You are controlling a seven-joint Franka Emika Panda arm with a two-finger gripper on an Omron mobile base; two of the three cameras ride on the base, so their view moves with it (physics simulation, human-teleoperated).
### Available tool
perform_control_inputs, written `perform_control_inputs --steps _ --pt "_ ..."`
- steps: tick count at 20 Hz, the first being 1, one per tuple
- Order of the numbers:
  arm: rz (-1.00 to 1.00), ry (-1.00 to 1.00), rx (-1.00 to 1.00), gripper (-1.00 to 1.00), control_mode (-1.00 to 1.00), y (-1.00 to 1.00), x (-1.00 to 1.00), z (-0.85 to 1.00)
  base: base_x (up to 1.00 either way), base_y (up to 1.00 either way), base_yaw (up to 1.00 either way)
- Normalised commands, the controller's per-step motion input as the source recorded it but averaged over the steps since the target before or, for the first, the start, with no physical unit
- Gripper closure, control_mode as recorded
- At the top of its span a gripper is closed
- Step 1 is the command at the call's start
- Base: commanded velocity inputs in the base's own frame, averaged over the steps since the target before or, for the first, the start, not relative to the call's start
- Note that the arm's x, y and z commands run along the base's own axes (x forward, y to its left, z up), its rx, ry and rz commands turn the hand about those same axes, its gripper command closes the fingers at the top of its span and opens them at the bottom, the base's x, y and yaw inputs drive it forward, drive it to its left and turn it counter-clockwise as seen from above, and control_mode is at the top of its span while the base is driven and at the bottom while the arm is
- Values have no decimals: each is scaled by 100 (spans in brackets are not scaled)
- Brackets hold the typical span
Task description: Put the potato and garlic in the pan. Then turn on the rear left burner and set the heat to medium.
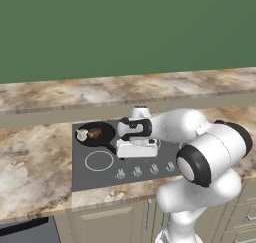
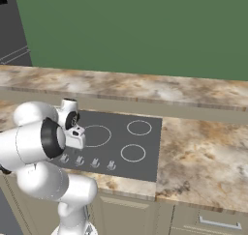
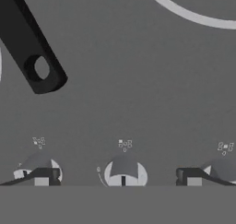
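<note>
We saw the potato and garlic already in the pan at the cooktop's rear left corner. Our claw hung spread wide, empty, over the knobs; we judged these small, stiff and slippery, best pinched across the ridge.

Base views flank cooktop; hand view close above.

arm: folded, reaching left | tool: pointing down, jaws wide apart, empty
</note>
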Motion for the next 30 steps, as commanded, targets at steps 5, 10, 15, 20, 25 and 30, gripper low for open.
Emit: perform_control_inputs --steps 5,10,15,20,25,30 --pt "-3 0 0 -100 -100 0 -6 -13 0 0 0" --pt "-3 0 0 -100 -100 0 -29 0 0 0 0" --pt "-2 0 0 -100 -100 0 -17 -2 0 0 0" --pt "0 0 -1 -100 -100 0 2 -2 0 0 0" --pt "0 0 0 -100 -100 0 0 -3 0 0 0" --pt "0 0 0 -100 -100 0 0 -18 0 0 0"
